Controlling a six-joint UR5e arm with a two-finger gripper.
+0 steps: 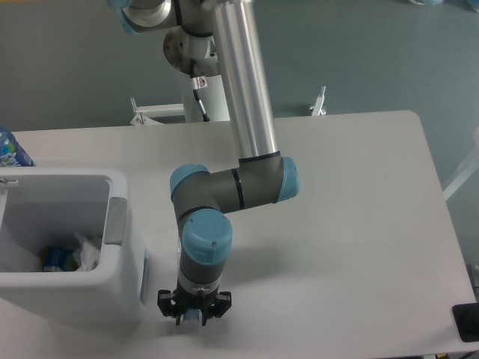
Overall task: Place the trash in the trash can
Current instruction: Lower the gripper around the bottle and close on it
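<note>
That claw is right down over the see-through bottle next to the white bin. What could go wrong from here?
The gripper sits over one end of the clear bottle, which the arm mostly hides. A hold that near the end might let it swing or slip out when lifted. The trash can also stands close beside it, so a hanging bottle could knock its wall on the way over.

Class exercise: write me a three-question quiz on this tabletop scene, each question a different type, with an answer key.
1. True or false: the tool hangs over the trash can.
2. What pokes in at the table's far left edge? A) mug B) blue bottle C) box
3. What lies inside the can?

Key: 1 false, it is beside the can, low over the table. 2 B. 3 crumpled white wrapper and other scraps.
</note>
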